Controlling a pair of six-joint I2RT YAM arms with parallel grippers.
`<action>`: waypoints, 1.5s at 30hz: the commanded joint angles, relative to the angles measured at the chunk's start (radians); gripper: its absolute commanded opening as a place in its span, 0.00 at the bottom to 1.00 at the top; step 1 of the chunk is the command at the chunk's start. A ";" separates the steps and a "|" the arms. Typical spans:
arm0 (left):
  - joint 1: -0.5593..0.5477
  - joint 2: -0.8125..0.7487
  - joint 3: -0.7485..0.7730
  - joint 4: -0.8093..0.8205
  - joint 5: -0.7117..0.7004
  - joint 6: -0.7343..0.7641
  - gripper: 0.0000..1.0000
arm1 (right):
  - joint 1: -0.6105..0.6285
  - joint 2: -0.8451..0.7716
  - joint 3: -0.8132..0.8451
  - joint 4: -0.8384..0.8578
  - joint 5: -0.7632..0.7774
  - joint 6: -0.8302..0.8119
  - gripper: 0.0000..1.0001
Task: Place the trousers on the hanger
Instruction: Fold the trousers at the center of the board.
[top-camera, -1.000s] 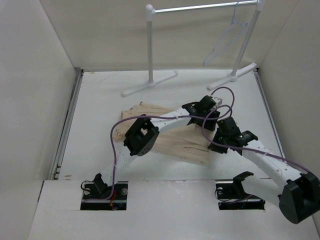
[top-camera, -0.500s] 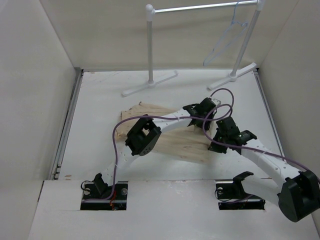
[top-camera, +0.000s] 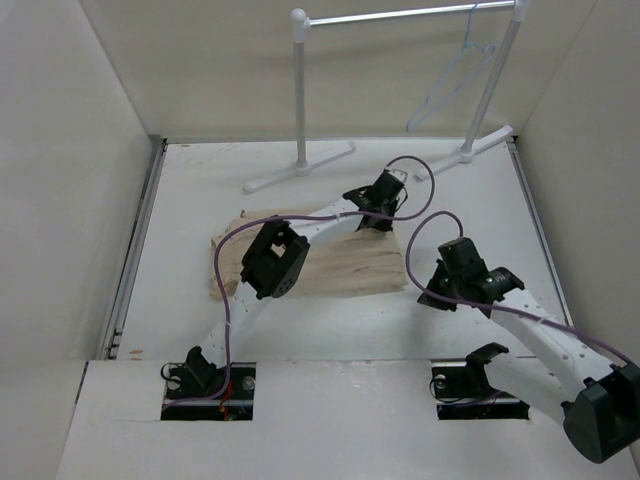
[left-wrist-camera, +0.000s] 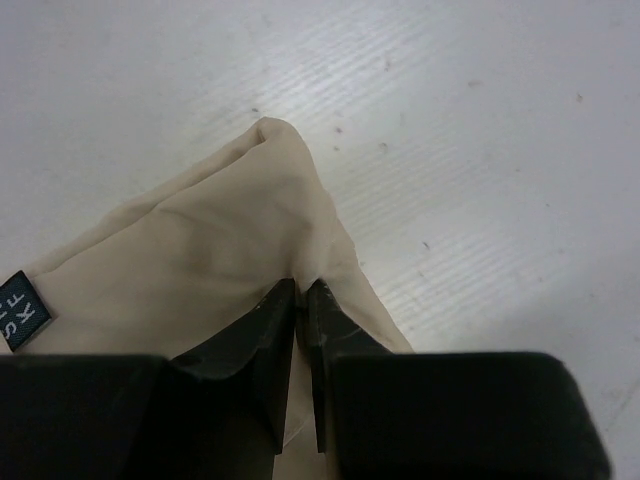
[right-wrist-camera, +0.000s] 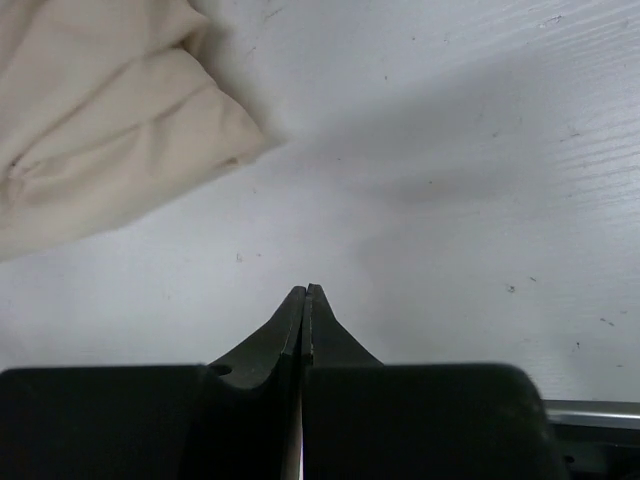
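Overhead view of a white counter (top-camera: 190, 200) walled on three sides, with my two arms reaching in from the bottom edge.

The beige trousers (top-camera: 345, 268) lie rumpled and mostly flat across the middle of the frame. They are still on the counter, not on anything else.

The pale hanger (top-camera: 443, 85) hangs by its hook from the rail of a white tube rack (top-camera: 300, 90) at the upper right. It is well apart from the garment and nothing is draped over it.

My left tool (left-wrist-camera: 300, 290) has its jaws drawn nearly together on a fold at the trousers' edge. In the left wrist view a corner of cloth juts up past the tips toward the top of the frame, and a small dark label shows at the left edge.

My right tool (right-wrist-camera: 305, 292) is fully closed and holds nothing. It sits over bare counter, with the trousers only in the upper left of its wrist view.

I judge the task to be at an early stage. One arm has a pinch on the cloth, but the garment has not been lifted. Carrying it to the hanger, threading it over the bar and draping it evenly all remain to be done.
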 joint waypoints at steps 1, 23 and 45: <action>0.008 -0.011 0.003 -0.035 -0.018 0.001 0.09 | 0.009 0.016 0.027 0.017 0.008 -0.012 0.03; 0.045 -0.063 -0.029 -0.026 0.068 -0.082 0.09 | -0.091 0.501 0.257 0.452 -0.064 -0.175 0.27; 0.091 -0.011 0.025 -0.001 -0.026 -0.118 0.05 | -0.091 0.302 0.142 0.257 -0.024 -0.123 0.00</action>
